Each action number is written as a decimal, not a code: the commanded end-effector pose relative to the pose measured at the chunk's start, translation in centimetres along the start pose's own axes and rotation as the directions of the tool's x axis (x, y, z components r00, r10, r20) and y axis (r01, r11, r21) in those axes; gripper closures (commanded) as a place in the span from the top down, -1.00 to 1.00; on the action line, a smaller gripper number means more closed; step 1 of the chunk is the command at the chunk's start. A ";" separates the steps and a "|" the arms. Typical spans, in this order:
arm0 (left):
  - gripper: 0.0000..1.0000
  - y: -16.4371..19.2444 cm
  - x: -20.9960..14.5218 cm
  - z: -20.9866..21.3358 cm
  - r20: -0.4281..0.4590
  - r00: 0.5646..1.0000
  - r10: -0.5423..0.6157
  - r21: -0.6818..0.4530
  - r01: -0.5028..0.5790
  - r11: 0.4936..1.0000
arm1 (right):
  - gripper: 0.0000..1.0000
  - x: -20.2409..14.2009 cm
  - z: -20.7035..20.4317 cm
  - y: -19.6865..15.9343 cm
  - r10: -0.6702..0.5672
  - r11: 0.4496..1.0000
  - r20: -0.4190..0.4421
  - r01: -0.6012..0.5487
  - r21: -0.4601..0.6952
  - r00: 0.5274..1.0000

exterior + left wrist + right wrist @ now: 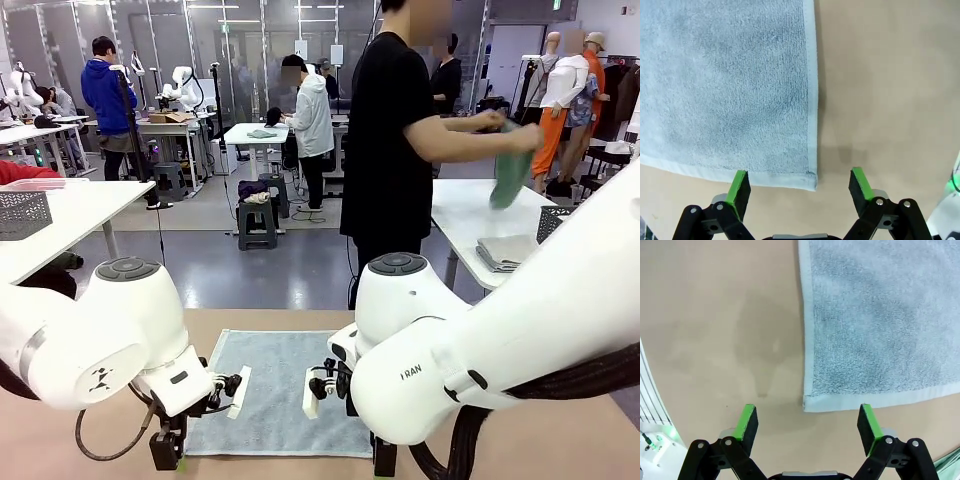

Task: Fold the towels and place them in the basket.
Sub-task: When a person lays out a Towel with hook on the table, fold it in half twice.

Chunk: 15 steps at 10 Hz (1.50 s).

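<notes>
While both grippers hang low over the table, their jaws stand wide open and hold nothing. The left gripper [799,176] has one near corner of the towel [730,85] between its green pads [740,182]. One pad is over the towel's pale hem. The other pad is over the bare table [890,75]. I cannot tell if the pads touch anything.

The right gripper [807,411] is at the other near corner. That corner also lies between its two pads [749,421]. One pad is over the bare table, and the other is just beside the hem.

The towel is soft and pale grey-blue. It lies flat and spread out on the tan table, in the middle, between the two white arms. Its near edge is close to the robot, and its far edge points to the person [385,130].

The person stands at the far side of the table in a black shirt, turned to the robot's right. Both hands [490,122] are held out and grip a green towel [512,175] in the air. It hangs above a white table [460,215] behind the tan one. A folded towel [505,250], grey, rests on that white table. A dark mesh basket [553,220] peeks out just beside it, partly hidden by the right arm.
</notes>
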<state>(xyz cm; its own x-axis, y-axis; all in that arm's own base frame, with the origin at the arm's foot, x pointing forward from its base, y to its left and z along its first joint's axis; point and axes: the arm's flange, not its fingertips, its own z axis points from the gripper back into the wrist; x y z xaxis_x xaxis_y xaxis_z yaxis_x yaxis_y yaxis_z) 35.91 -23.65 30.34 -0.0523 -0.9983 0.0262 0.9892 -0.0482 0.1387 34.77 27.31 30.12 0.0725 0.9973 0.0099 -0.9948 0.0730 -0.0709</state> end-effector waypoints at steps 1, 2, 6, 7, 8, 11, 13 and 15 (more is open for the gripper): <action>1.00 -1.1 -0.7 0.1 0.014 1.000 -0.011 -0.042 0.012 0.999 | 1.00 -0.4 0.0 0.3 0.038 0.999 0.036 -0.038 0.004 0.999; 1.00 -1.2 -0.8 0.1 0.014 1.000 -0.012 -0.047 0.013 0.999 | 1.00 -0.4 -0.1 0.4 0.042 0.999 0.037 -0.042 0.007 0.998; 1.00 -1.3 -0.8 -0.3 0.015 1.000 -0.015 -0.055 0.015 0.998 | 1.00 -0.5 -0.7 -0.1 0.046 0.999 0.051 -0.047 0.019 0.998; 1.00 -1.2 -0.8 -0.5 0.014 1.000 -0.016 -0.060 0.017 0.998 | 1.00 -0.4 -1.0 -0.3 0.037 0.999 0.056 -0.038 0.022 0.998; 1.00 -1.2 -0.8 -0.5 0.013 1.000 -0.017 -0.065 0.018 0.998 | 1.00 -0.3 -1.3 -0.5 0.027 0.999 0.055 -0.029 0.021 0.998; 1.00 -1.1 -0.7 -0.9 0.015 1.000 -0.019 -0.074 0.020 0.997 | 1.00 -0.2 -1.5 -0.9 0.013 1.000 0.063 -0.013 0.005 0.998; 1.00 -0.9 -0.7 -1.0 0.023 1.000 -0.017 -0.076 0.019 0.997 | 1.00 -0.2 -1.6 -1.1 0.004 1.000 0.057 -0.004 0.005 0.998; 1.00 -0.8 -0.8 -1.2 0.026 1.000 -0.017 -0.072 0.019 0.997 | 1.00 -0.2 -1.9 -1.2 -0.004 1.000 0.058 0.004 0.006 0.998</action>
<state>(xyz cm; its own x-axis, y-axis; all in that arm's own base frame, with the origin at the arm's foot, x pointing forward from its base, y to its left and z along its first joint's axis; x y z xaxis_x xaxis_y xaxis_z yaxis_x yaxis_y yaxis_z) 35.65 -23.31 29.11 -0.0594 -0.9978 0.0300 0.9948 -0.0567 0.0843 35.78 26.95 28.60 0.0709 0.9959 0.0553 -0.9953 0.0743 -0.0625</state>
